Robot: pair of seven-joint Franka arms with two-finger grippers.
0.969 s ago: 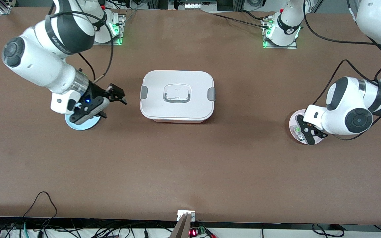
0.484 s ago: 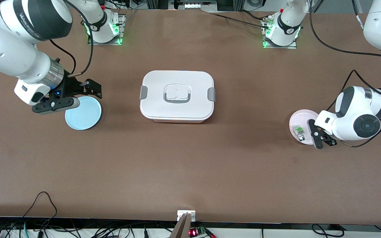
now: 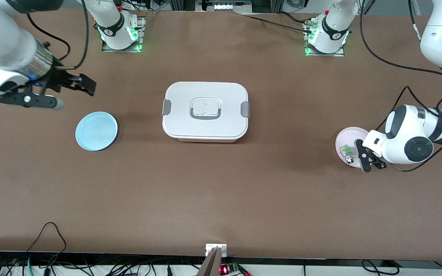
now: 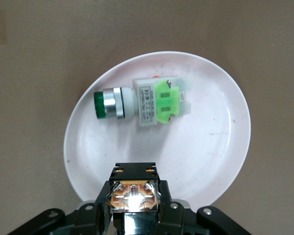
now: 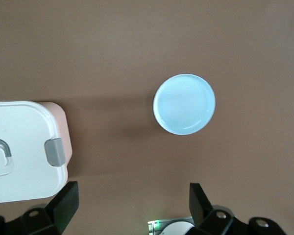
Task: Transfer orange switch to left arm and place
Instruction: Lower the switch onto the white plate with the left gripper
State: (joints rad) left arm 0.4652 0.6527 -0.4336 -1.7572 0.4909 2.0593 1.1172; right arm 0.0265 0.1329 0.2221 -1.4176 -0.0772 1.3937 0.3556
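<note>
Brown counter [image 3: 221, 191]. Left claw [image 4: 134, 205] was clamped on the orange switch [image 4: 134, 192], low over the white plate [image 4: 220, 147] at the frame's middle height. Right claw [image 3: 67, 94] hung wide and empty, high in frame. I'd say pickup was done; letting go over the white plate was left. Count: two arms, one box, one blue plate [image 3: 96, 131], one green switch [image 4: 142, 103].

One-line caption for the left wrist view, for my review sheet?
Left hand shut on the orange switch above the white plate, where a green switch lies.
</note>
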